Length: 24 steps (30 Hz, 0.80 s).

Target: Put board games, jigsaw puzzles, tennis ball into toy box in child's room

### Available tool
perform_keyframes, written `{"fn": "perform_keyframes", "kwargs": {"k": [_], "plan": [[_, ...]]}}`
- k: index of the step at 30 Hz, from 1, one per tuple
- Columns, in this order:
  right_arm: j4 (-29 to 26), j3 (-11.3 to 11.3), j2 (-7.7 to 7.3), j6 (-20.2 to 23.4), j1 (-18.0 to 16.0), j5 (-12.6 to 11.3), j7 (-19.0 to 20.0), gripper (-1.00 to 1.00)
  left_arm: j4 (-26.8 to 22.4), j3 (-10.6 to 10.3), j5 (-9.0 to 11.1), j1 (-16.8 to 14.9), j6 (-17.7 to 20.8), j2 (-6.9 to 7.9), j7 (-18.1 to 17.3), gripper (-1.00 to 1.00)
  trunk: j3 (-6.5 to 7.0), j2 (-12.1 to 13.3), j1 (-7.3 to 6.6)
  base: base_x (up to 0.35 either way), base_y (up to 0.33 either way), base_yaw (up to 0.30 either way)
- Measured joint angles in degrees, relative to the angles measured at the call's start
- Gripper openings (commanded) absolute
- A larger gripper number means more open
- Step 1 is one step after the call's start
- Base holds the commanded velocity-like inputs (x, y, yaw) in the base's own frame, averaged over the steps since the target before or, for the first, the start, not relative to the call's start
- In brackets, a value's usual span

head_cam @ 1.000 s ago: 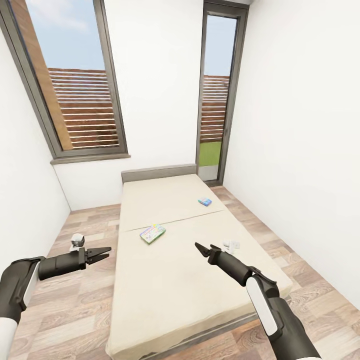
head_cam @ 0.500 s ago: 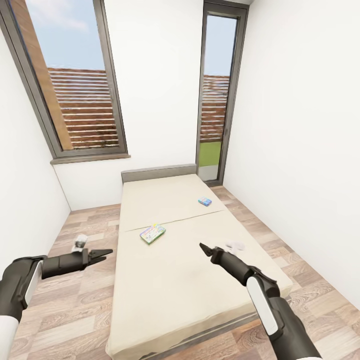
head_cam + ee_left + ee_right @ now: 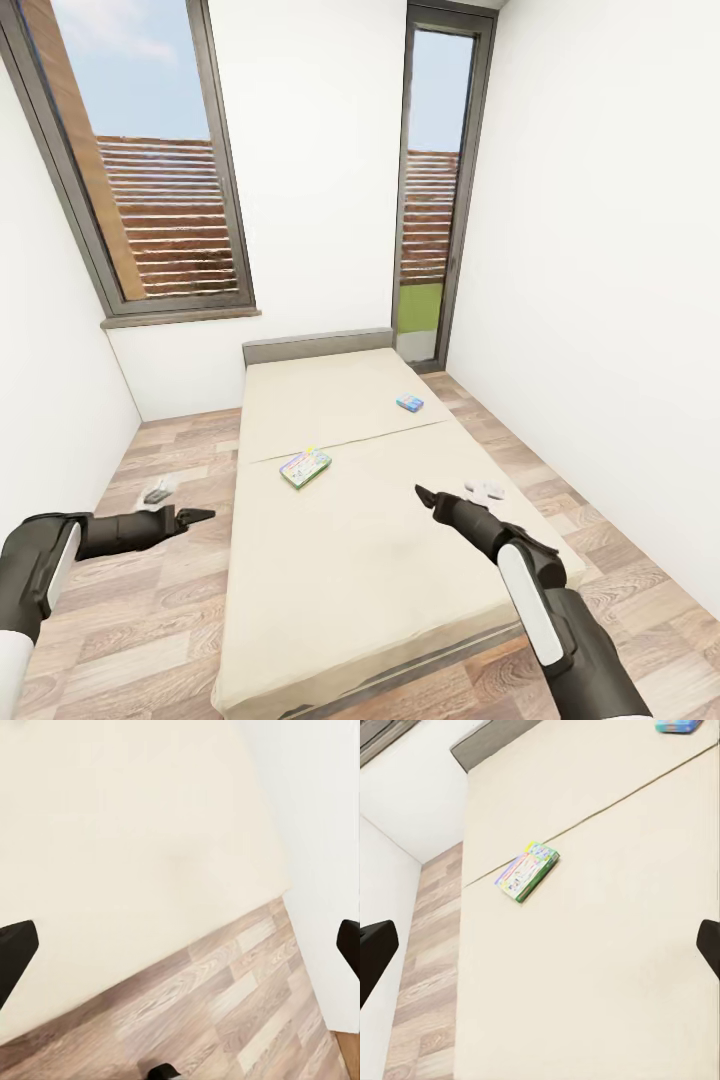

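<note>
Now both arms hover low: left gripper point(image 3: 203, 515) over the floor point(image 3: 150, 620), right gripper point(image 3: 424, 494) above the bed point(image 3: 340, 560), both spread wide. Green-edged board game point(image 3: 305, 467) lies mid-mattress, small blue one point(image 3: 409, 404) farther up.

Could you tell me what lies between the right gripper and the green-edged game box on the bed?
Only bare beige mattress: in the head view, the right gripper and the green-edged game box have nothing between them on the bed.

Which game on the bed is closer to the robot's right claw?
The green-edged game with the white busy cover, lying by the mattress seam. The smaller blue game sits farther up, nearer the headboard, farther from the right claw.
</note>
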Motion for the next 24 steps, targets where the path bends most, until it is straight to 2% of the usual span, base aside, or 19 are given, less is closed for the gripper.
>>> {"fn": "perform_keyframes", "kwargs": {"k": [3, 8, 14, 24], "plan": [[-1.2, 0.0, -0.14, 0.1, 0.0, 0.1, -1.7, 1.0, -0.1, 0.1, 0.0, 0.0, 0.0, -0.05, 3.0, 1.0, 0.0, 0.0, 0.0, 0.0, 0.0, 0.0], [-1.7, 0.4, 0.05, 0.2, 0.0, 0.5, -4.6, 1.0, -0.4, 0.2, 0.1, 0.0, 0.0, -0.25, 5.3, 1.0, 0.0, 0.0, 0.0, 0.0, 0.0, 0.0], [-1.7, 0.6, 0.28, 0.2, 0.0, 0.6, -5.6, 1.0, -1.0, -0.1, 0.1, 0.0, -0.1, -0.46, 6.0, 1.0, 0.0, 0.0, 0.0, 0.0, 0.081, 0.0], [-1.4, 0.6, 0.22, 0.1, 0.0, 0.4, -5.6, 1.0, -1.3, -0.3, 0.1, 0.0, -0.1, -0.55, 6.1, 1.0, 0.0, 0.0, -0.01, 0.06, 0.249, 0.0]]}}
